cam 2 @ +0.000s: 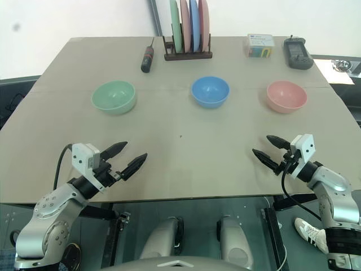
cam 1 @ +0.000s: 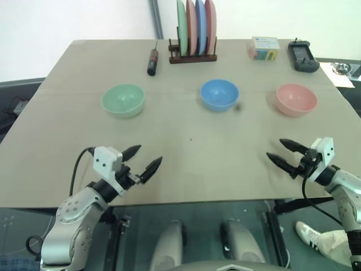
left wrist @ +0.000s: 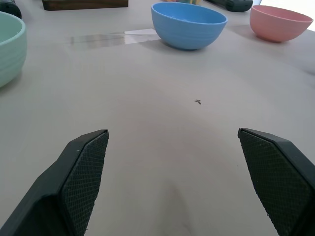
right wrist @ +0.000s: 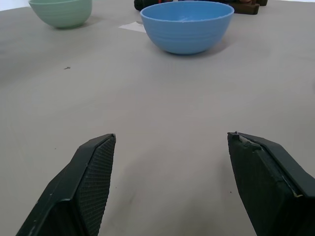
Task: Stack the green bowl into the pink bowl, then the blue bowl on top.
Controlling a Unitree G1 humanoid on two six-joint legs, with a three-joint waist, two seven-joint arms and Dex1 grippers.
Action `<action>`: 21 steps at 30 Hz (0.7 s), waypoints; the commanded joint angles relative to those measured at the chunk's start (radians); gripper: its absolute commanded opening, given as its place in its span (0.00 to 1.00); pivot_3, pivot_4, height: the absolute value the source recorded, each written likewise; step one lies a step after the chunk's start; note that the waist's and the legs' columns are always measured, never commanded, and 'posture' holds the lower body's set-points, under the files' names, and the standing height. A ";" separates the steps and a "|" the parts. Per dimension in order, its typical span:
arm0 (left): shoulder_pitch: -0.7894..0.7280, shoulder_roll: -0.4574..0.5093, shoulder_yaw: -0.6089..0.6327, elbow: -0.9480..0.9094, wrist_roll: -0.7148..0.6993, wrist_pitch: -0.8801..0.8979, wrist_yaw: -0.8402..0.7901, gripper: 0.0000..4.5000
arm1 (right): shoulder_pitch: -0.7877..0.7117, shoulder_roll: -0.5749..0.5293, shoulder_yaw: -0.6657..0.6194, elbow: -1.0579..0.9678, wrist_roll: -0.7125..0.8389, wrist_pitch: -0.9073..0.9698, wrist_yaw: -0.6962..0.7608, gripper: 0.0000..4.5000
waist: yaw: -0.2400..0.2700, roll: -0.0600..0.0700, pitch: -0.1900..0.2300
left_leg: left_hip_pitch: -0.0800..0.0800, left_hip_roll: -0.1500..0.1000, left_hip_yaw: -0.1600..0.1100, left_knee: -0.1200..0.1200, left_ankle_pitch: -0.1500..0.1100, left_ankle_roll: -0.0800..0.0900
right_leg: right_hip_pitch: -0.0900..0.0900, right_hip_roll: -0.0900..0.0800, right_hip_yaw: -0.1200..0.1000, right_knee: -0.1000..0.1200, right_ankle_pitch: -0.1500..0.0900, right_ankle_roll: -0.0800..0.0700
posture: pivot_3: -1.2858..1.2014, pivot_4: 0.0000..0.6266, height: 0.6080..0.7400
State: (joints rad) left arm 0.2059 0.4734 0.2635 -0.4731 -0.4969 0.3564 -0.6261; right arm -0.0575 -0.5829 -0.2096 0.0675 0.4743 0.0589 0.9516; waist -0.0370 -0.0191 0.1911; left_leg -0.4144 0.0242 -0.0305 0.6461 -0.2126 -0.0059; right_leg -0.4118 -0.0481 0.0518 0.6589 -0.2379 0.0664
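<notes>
Table (cam 1: 186, 164): tan, matte, bare near side.
Far edge: plate rack (cam 1: 193, 34), white wall behind.
Left gripper (cam 1: 144, 161): fingers apart, empty.
Right gripper (cam 1: 282, 151): fingers apart, empty.

Bright, even indoor light, frames sharp.
Soft short shadows under bowls; mild glare patch far right edge, head views.

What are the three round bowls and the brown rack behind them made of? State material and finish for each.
Pale green bowl, sky-blue bowl, salmon-pink bowl: probably plastic, matte; uniform colour, faint ribbing on the walls. Dark brown plate rack: probably stained wood, though its finish can't be judged.
</notes>
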 commanded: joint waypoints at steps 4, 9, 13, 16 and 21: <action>0.002 0.008 0.003 -0.044 -0.020 -0.018 -0.010 1.00 | -0.029 -0.013 -0.015 -0.012 -0.008 -0.016 0.003 0.84 | 0.000 0.000 0.000 | 0.000 0.000 0.000 0.000 0.000 0.000 | 0.000 0.000 0.000 0.000 0.000 0.000 | 0.52 0.24 1.00; 0.009 0.009 -0.002 -0.052 -0.028 -0.002 -0.007 1.00 | -0.029 -0.019 -0.015 -0.016 -0.015 -0.012 0.008 0.84 | 0.000 0.000 0.000 | 0.000 0.000 0.000 0.000 0.000 0.000 | 0.000 0.000 0.000 0.000 0.000 0.000 | 0.52 0.24 1.00; 0.012 0.002 -0.003 -0.049 -0.034 -0.002 -0.005 1.00 | -0.041 -0.024 -0.014 -0.008 -0.033 -0.020 0.008 0.84 | 0.000 0.000 0.000 | 0.000 0.000 0.000 0.000 0.000 0.000 | 0.000 0.000 0.000 0.000 0.000 0.000 | 0.52 0.24 1.00; 0.007 -0.003 -0.012 -0.050 -0.035 -0.007 -0.006 1.00 | -0.057 -0.031 -0.011 -0.007 -0.035 -0.008 0.014 0.84 | 0.000 0.000 0.000 | 0.000 0.000 0.000 0.000 0.000 0.000 | 0.000 0.000 0.000 0.000 0.000 0.000 | 0.52 0.24 1.00; 0.014 -0.005 -0.025 -0.049 -0.033 -0.016 -0.014 1.00 | -0.095 -0.060 0.011 -0.008 -0.080 0.028 -0.016 0.84 | -0.001 0.000 0.000 | 0.000 0.000 0.000 0.000 0.000 0.000 | 0.000 0.000 0.000 0.000 0.000 0.000 | 0.52 0.24 1.00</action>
State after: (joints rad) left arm 0.2167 0.4672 0.2330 -0.4855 -0.5149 0.3615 -0.6334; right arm -0.1249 -0.6158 -0.1988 0.0768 0.4164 0.0729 0.9533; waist -0.0376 -0.0190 0.1910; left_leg -0.4144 0.0242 -0.0300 0.6467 -0.2126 -0.0059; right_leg -0.4119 -0.0481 0.0523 0.6593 -0.2375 0.0658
